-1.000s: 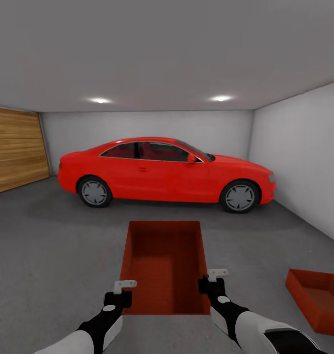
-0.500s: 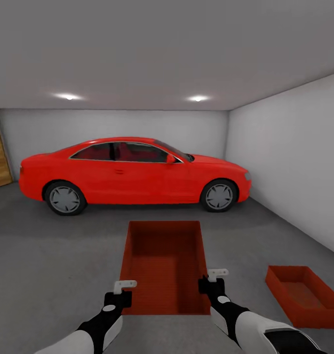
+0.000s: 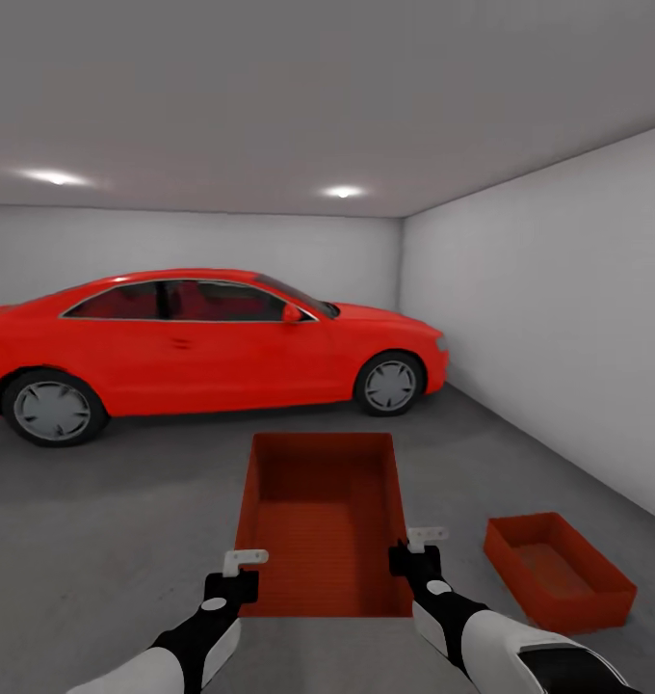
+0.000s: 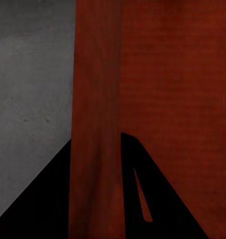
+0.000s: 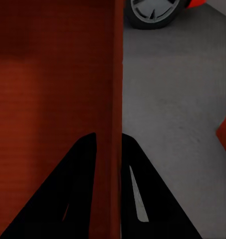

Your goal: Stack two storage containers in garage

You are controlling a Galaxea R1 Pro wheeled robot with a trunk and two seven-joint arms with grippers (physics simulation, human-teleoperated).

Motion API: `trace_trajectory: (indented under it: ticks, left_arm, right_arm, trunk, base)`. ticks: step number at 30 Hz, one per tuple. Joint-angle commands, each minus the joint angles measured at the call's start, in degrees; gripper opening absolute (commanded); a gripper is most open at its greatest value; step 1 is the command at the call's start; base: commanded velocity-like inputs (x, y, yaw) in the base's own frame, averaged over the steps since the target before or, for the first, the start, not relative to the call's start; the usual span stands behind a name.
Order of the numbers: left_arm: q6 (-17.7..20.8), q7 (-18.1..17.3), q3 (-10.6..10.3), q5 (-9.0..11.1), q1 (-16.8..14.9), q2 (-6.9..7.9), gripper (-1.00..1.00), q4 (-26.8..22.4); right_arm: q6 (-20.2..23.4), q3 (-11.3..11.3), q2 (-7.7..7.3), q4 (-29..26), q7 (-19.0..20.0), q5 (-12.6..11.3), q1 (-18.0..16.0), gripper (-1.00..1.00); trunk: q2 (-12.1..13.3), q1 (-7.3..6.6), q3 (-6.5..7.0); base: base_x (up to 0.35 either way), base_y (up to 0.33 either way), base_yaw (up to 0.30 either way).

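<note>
I hold one red-orange storage container [image 3: 323, 520] out in front of me in the head view, above the dark grey garage floor [image 3: 106, 520]. My left gripper [image 3: 239, 576] is shut on its left wall [image 4: 95, 124] and my right gripper [image 3: 405, 559] is shut on its right wall [image 5: 115, 99], one finger on each side of the wall in the wrist views. The second storage container [image 3: 557, 571] sits on the floor at my lower right, open side up, near the white side wall.
A red car [image 3: 193, 352] is parked across the garage ahead, its front wheel [image 3: 390, 384] toward the right wall [image 3: 559, 318]. One car wheel [image 5: 152, 12] appears past the held container. Bare floor lies between me and the car.
The head view has swung to the right: the car and the wooden door slid left, the door leaving the picture, and the container on the floor shifted toward centre. The held container and both grippers keep their places.
</note>
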Motion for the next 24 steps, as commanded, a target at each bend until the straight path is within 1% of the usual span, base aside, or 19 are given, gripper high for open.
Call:
trace_trajectory:
  ticks: [1, 12, 17, 24]
  left_arm:
    - [-0.30, 0.91, 3.16, -0.09, -0.10, 0.67, -1.00, -0.13]
    - [-0.30, 0.91, 3.16, -0.09, -0.10, 0.67, -1.00, -0.09]
    - [-0.30, 0.85, 3.16, -0.09, -0.10, 0.62, -1.00, -0.09]
    - [-0.22, 0.83, 3.16, -0.09, -0.10, 0.59, -1.00, -0.09]
  right_arm:
    - [-0.27, -1.97, -0.50, 0.14, -0.50, -0.73, -0.05, -1.00]
    - [-0.27, -1.97, -0.50, 0.14, -0.50, -0.73, -0.05, -1.00]
    - [-0.27, -1.97, -0.50, 0.15, -0.50, -0.73, -0.05, -1.00]
    - [-0.27, -1.97, -0.50, 0.16, -0.50, -0.73, -0.05, -1.00]
  trunk:
    - [-0.06, 0.04, -0.09]
    - [-0.06, 0.04, -0.09]
    - [-0.06, 0.04, -0.09]
    - [-0.06, 0.04, -0.09]
  base:
    - [0.320, 0.000, -0.277]
    - [0.321, 0.019, -0.277]
    - [0.319, 0.139, -0.277]
    - [0.308, 0.196, -0.277]
